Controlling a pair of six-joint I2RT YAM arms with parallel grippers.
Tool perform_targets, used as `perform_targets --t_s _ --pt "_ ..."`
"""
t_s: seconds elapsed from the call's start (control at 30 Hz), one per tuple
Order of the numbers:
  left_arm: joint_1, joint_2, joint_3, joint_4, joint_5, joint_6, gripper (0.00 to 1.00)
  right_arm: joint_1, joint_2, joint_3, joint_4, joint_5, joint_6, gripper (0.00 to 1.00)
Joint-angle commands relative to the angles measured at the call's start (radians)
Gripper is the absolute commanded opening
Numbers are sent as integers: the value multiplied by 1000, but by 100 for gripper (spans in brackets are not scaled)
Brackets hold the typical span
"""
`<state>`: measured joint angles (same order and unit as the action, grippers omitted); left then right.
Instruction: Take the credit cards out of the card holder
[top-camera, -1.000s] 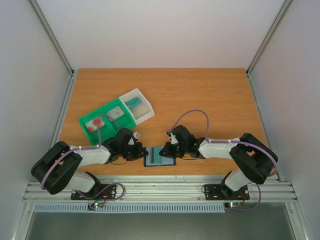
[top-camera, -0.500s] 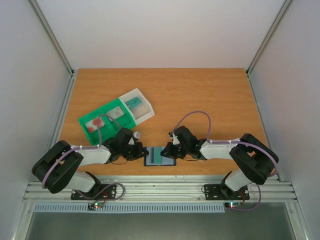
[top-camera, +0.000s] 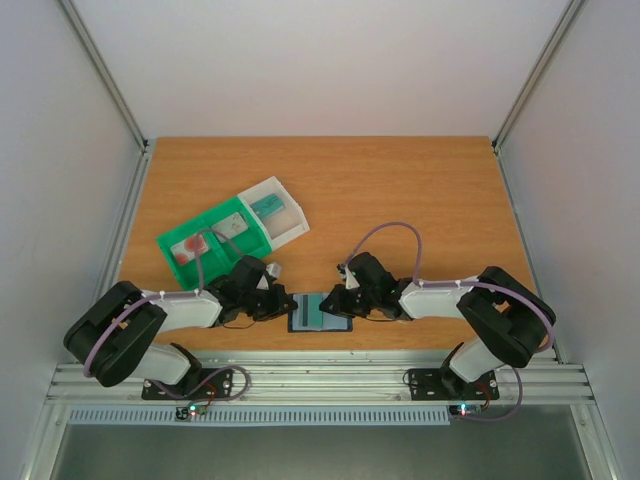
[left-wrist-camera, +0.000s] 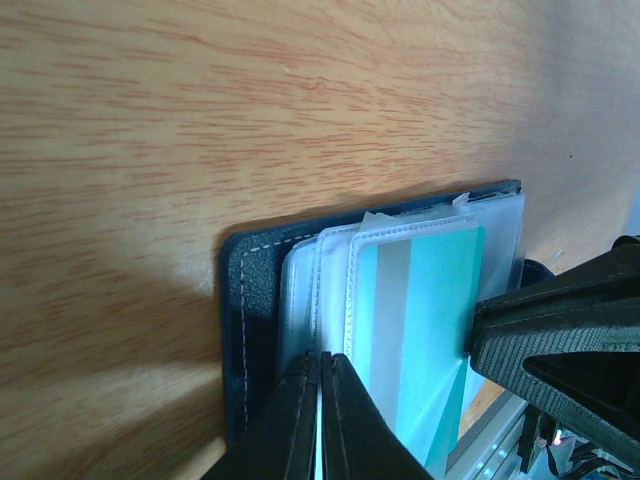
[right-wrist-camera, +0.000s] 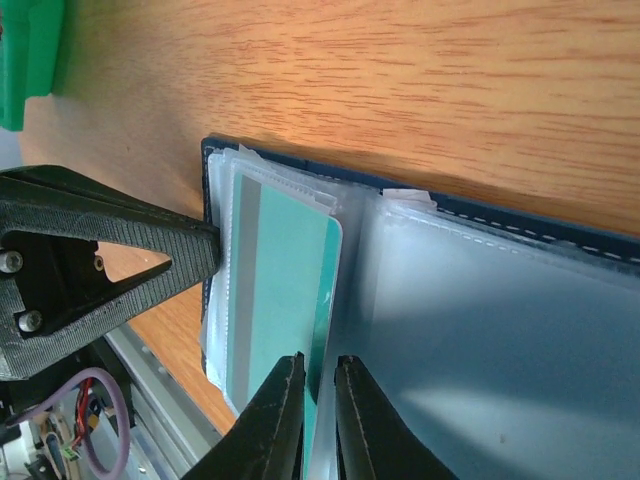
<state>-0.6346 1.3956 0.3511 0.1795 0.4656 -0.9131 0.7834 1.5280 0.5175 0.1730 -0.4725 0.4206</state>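
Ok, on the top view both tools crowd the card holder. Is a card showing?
Observer: Yes, a teal card with a grey stripe sits in the clear sleeves of the open card holder.
Operator: And the right tool?
Observer: It stands a sliver open, astride that card's edge.
Operator: Left tool?
Observer: Shut, tips at the sleeves' edge.

Green-and-white compartment tray (top-camera: 205, 215) left of centre on the wooden table (top-camera: 400, 190)
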Motion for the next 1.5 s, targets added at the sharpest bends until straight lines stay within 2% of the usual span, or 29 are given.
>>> perform_targets --t_s 0.0,0.1,0.2,0.27,0.83,0.97,1.07,1.17,1.3,1.47 --pt "-3 27 -30 -12 -41 -3 6 -6 31 -7 57 -17 8 10" --pt "-3 28 -32 -10 -42 -3 6 -6 49 -5 68 -24 10 10" --pt "-3 31 -31 -7 -39 -3 6 -6 57 -7 79 -29 10 2" --pt "-3 37 -31 0 -38 -3 6 -7 49 -12 80 -27 10 1" --pt "-3 62 -21 -11 -35 20 7 -56 -30 -71 88 -66 5 7" --pt "-3 60 -21 -17 -40 23 7 -58 -37 -75 96 -80 -11 2" --pt "-3 62 -22 -13 -39 22 7 -58 -35 -80 121 -96 -7 1" --pt "-4 61 -20 -13 -38 20 7 -59 -30 -82 132 -97 -1 1" --pt "-3 60 -20 -15 -38 20 7 -58 2 -78 159 -100 12 11" --pt "-2 59 -21 -12 -37 17 7 -59 76 -73 228 -131 37 9"
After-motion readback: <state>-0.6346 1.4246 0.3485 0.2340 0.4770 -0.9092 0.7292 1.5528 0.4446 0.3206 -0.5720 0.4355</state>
